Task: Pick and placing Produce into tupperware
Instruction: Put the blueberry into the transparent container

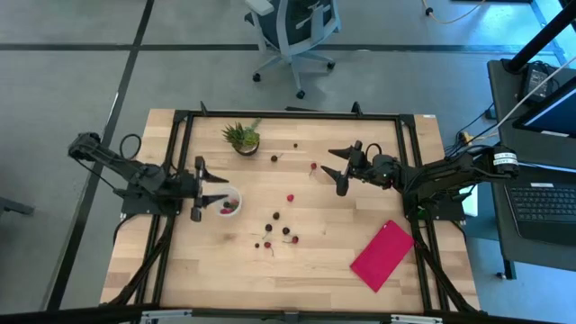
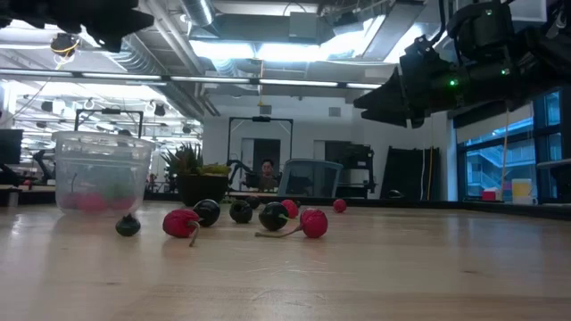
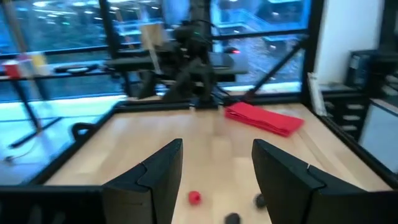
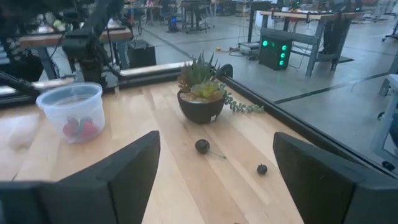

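The produce is small red and dark berries (image 1: 276, 217) scattered on the middle of the wooden table, seen up close in the low view (image 2: 183, 221). Some red pieces lie inside the tupperware (image 1: 229, 202), a round translucent cup (image 2: 101, 171) standing upright on the table's left half. My left gripper (image 1: 219, 191) is open, raised off the table beside the cup's left side, pointing level toward the table's right with nothing between its fingers (image 3: 217, 180). My right gripper (image 1: 331, 164) hovers open and empty above the table's right half, pointing left (image 4: 217, 180).
A green spiky plant in a dark pot (image 1: 242, 138) stands near the far edge, with two dark berries (image 4: 202, 146) close to it. A flat pink-red piece (image 1: 382, 255) lies at the near right. A black frame (image 1: 288, 115) runs round the table.
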Available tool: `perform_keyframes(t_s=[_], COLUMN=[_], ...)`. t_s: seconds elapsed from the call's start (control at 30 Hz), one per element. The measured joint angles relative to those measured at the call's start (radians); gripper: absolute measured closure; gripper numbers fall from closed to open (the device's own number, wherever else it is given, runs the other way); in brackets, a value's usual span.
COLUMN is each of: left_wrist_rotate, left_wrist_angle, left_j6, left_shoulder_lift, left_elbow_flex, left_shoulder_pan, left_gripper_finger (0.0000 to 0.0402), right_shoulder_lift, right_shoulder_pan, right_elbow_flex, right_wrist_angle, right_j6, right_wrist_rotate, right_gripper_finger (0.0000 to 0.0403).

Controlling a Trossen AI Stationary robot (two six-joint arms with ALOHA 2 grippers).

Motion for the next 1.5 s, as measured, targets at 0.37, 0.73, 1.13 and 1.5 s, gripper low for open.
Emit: perform_keyframes(t_s=[0.37,0.73,1.13,1.5], left_wrist_rotate=[-0.026,-0.032,0.263,0.198], left_wrist_angle=[-0.030,-0.028,-0.016,-0.018], left_j6=[0.002,-0.057,0.007,-0.016], left_shoulder_lift=[-0.027,-0.027,-0.027,-0.029], left_elbow_flex=[0.000,0.000,0.000,0.000], left_shoulder_pan=[0.000,0.000,-0.001,0.000], left_gripper_finger=[0.0214,0.0206,0.0156,0.0160], right_shoulder_lift=[0.000,0.000,0.000,0.000], right_shoulder_pan=[0.000,0.000,0.000,-0.001], right_elbow_flex=[0.000,0.000,0.000,0.000], right_wrist_angle=[-0.017,-0.017,-0.017,0.004], right_j6=[0.013,0.013,0.015,0.042], right_wrist_rotate=[0.000,0.000,0.000,0.000], right_gripper_finger=[0.0089,0.0089,0.0089,0.0089])
